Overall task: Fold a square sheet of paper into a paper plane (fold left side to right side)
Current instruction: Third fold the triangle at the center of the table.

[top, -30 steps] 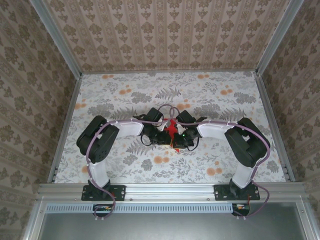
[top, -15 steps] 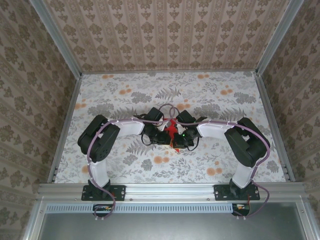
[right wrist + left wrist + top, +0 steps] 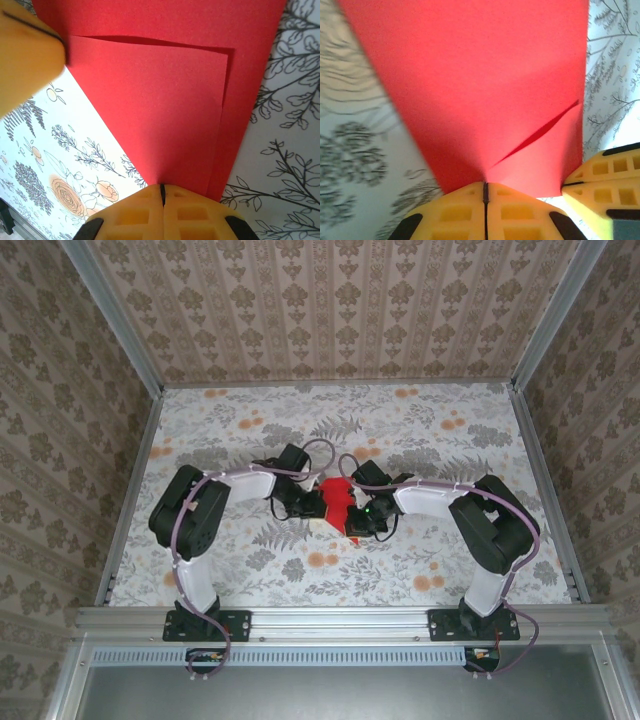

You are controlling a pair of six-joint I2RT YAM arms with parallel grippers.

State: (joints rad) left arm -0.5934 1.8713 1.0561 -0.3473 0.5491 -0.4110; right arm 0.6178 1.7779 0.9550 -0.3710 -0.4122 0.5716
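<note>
Pinching opposite edges: left fingers [image 3: 455,212] and right fingers [image 3: 192,215] both clamped shut on the square sheet of paper [image 3: 338,500], held over the surface [image 3: 420,430] centre. Likely risks: pulling apart tears it; slack skews the crease.

The square sheet of paper [image 3: 337,502] sat near the middle of the table [image 3: 430,435], between the two grippers, with the left gripper [image 3: 306,504] clamped on its left side and the right gripper [image 3: 360,521] clamped on its near right corner. In the left wrist view the sheet spread away from the pinched fingertips, and the right gripper sat just beside its lower right edge. In the right wrist view one layer lay on top of another, both meeting at the pressed-together fingertips, with the left gripper at the sheet's upper left edge and the table beneath.
</note>
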